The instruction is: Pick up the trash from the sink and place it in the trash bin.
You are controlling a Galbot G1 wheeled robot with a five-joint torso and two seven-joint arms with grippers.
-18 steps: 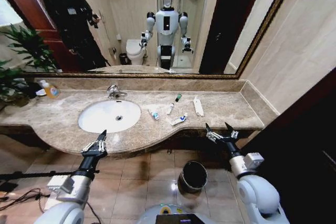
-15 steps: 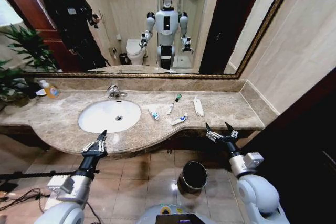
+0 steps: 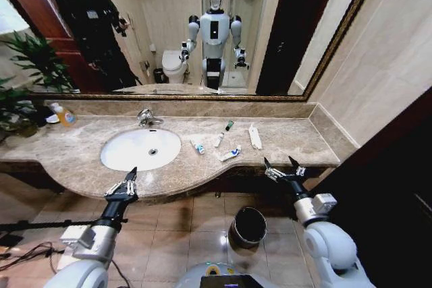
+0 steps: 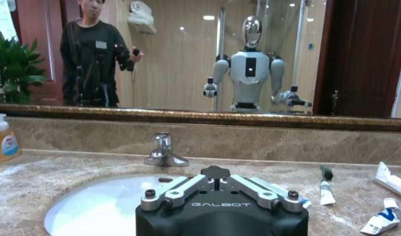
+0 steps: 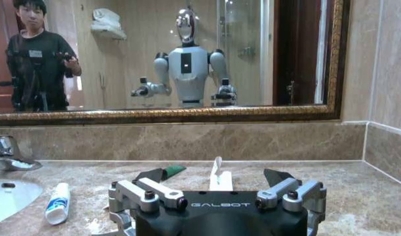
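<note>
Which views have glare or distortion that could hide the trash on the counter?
Head view: wide-angle bending curves the mirror frame and counter edge; a bright ceiling-light reflection sits on the floor tile beside the trash bin; the tubes stay readable. Left wrist view: the sink basin is washed out white. Right wrist view: even light, with the gripper body blocking the near counter.

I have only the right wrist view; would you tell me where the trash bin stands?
Observer: The trash bin stands on the floor below the counter's front edge.
Operator: Thank you. Where is the left gripper?
Observer: The left gripper hovers shut at the counter's edge, in front of the sink.
Operator: Anything else left of the faucet?
Observer: A soap bottle stands at the counter's far left.
</note>
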